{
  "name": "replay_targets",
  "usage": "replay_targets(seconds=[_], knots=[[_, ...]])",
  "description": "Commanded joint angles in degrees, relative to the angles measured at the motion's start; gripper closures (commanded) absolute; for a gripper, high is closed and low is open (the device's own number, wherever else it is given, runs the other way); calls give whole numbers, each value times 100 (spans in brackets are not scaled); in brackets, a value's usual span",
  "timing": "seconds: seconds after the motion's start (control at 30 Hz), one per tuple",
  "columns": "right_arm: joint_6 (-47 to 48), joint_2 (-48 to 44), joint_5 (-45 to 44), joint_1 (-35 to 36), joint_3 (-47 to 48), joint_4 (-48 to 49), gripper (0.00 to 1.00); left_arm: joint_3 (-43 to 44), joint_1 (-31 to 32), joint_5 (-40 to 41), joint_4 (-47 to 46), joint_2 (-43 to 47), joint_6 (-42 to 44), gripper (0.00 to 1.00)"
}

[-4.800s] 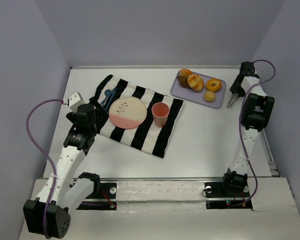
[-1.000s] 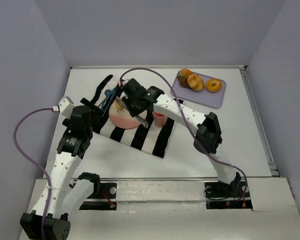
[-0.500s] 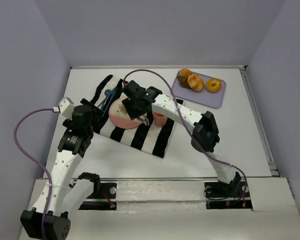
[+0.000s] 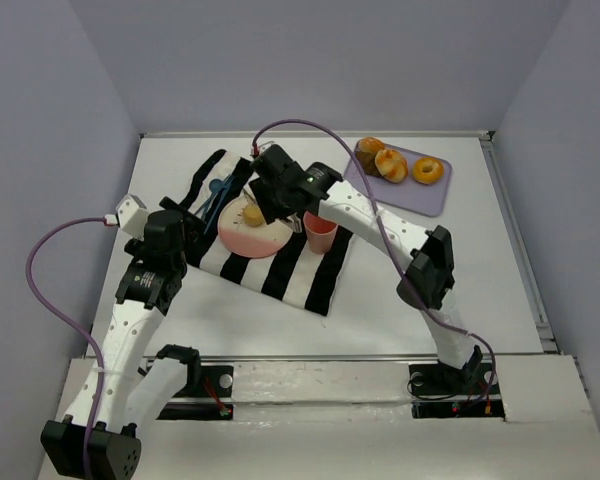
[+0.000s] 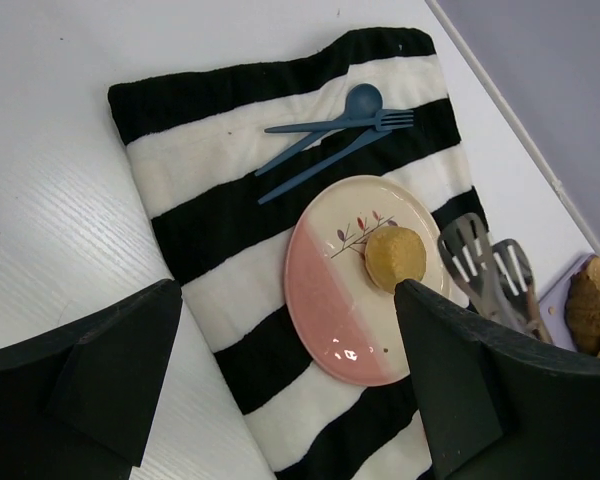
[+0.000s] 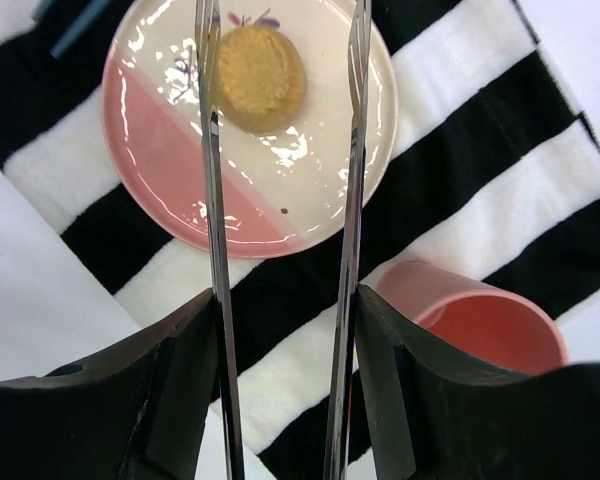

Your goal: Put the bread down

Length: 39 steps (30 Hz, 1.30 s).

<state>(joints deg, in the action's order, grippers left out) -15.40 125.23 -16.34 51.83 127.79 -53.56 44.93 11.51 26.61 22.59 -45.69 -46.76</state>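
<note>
The bread (image 4: 252,214) (image 5: 395,256) (image 6: 261,77), a small pale-yellow round bun, lies on the cream half of the pink-and-cream plate (image 4: 242,240) (image 5: 330,320) (image 6: 170,140). My right gripper (image 4: 265,205) (image 6: 283,18) hovers over it, open, its thin metal fingers (image 5: 470,265) apart on either side of the bun and not touching it. My left gripper (image 4: 185,215) (image 5: 290,400) stands open and empty over the cloth's left edge, near the plate.
The striped black-and-white cloth (image 4: 280,270) carries the plate, blue cutlery (image 4: 217,190) (image 5: 330,135) and a pink cup (image 4: 320,232) (image 6: 480,320) just right of the plate. A lilac tray (image 4: 420,195) at the back right holds a ring doughnut (image 4: 427,170) and brown buns (image 4: 380,160).
The right gripper's jaws have parted and let go of the bread, which now rests on the plate. The right gripper has moved left from the tray to the plate and is now higher. The left arm has moved slightly.
</note>
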Motion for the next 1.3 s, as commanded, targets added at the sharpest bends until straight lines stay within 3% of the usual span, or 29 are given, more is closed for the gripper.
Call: replay_targets(seconds=[0.0,0.3,0.47,0.57,0.9,1.1,1.27], knots=[[98,-780,-264,-41,317,320,41,69,-17,248,-79,16,-79,1],[63,-1720,-431,-349,-280,496,41,95,-17,248,-106,69,-52,1],[-42,-2695,-616,-788,-1105,706,42,95,-17,204,-141,61,-8,1],[-200,-3450,-634,-1332,-1896,864,43,95,-17,222,-158,43,0,1],[-912,-5973,-1012,-4074,-5569,1392,47,122,-17,72,-343,-89,115,1],[-799,-5686,-450,-5129,-7150,2252,47,121,-26,64,-413,-273,150,1],[-718,-4623,-80,-5403,-7540,2904,48,157,-17,-33,-405,-353,264,1]])
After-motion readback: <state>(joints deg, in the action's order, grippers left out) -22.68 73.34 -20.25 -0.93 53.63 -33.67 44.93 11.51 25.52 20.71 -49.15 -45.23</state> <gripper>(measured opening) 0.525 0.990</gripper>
